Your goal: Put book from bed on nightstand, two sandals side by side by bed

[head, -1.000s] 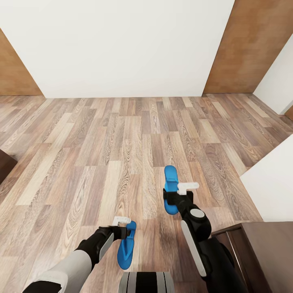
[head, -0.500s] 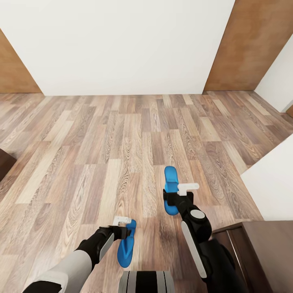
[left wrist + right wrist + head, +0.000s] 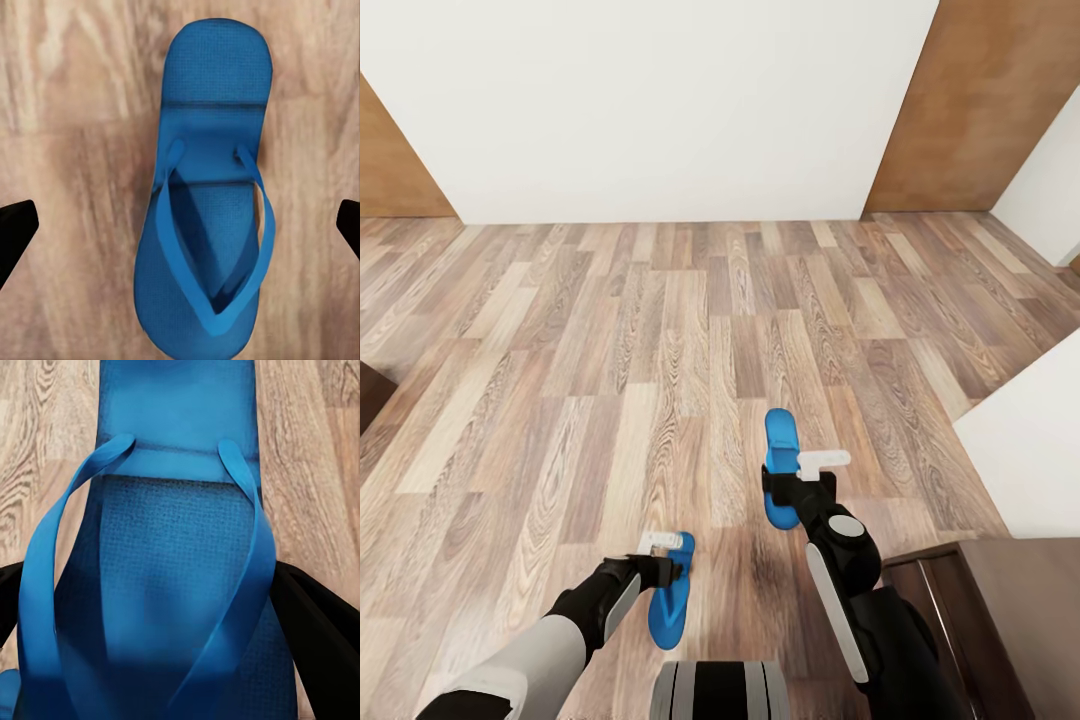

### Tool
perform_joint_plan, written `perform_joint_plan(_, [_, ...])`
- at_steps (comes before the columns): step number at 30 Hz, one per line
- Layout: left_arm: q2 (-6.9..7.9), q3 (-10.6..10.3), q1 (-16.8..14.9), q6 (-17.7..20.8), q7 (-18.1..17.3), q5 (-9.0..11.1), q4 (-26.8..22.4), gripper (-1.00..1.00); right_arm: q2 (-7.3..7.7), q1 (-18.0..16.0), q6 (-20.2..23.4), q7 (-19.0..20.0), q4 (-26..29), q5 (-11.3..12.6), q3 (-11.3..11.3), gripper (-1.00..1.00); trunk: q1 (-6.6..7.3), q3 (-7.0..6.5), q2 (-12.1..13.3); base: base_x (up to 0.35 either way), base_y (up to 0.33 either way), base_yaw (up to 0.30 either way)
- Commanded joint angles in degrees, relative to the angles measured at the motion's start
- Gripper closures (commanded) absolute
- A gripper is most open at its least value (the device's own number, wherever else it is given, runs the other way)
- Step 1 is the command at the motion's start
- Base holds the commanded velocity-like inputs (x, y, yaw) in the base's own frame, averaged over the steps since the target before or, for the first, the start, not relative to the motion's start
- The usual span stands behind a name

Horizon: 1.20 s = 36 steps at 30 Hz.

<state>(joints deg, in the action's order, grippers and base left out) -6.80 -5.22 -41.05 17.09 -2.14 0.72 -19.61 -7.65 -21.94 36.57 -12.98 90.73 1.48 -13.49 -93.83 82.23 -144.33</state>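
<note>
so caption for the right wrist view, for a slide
Right gripper closed on a blue sandal, fingers against both its edges, above the wood floor.

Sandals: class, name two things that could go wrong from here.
The right claw pinches one sandal only by its edges, so it may slip or twist. The left claw stands open around the other sandal, which sits nearer the robot than the first; the pair could end up staggered, not side by side.

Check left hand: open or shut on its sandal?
Open. In the left wrist view the fingers sit far apart at the frame edges, bare floor between them and the sandal.
</note>
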Motion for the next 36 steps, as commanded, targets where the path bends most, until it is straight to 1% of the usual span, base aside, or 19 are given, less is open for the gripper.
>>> perform_joint_plan(1, [0.03, -0.2, 0.0, -0.1, 0.0, 0.1, 0.0, -1.0, -0.01, 0.0, 0.4, -0.4, 0.1, 0.1, -0.1, 1.0, -0.01, 0.26, 0.0, 0.0, 0.0, 0.0])
perform_joint_plan(3, [0.01, -0.2, 0.0, -0.8, 0.0, 0.0, 0.1, -1.0, -0.01, 0.0, 0.8, -0.4, 0.1, 0.1, -0.1, 1.0, -0.06, 0.71, -0.1, 0.0, 0.0, 0.0])
perform_joint_plan(10, [0.0, -0.2, 0.0, -2.0, 0.2, 0.0, 0.3, -1.0, 0.0, 0.0, 1.7, -0.4, 0.1, 0.2, -0.2, 1.0, -0.06, 0.71, -0.1, 0.0, 0.0, 0.0])
perform_joint_plan(16, [0.02, -0.2, 0.0, -2.2, 0.2, 0.0, 0.4, -1.0, -0.01, 0.0, 1.8, -0.4, 0.1, 0.2, -0.3, 1.0, -0.22, 2.04, -0.1, 0.0, 0.0, 0.0])
perform_joint_plan(36, [-0.06, -0.2, 0.0, -2.2, 0.3, 0.0, 0.3, -1.0, -0.01, 0.0, 1.8, -0.4, 0.0, 0.2, -0.4, 1.0, -0.22, 2.04, -0.1, 0.0, 0.0, 0.0])
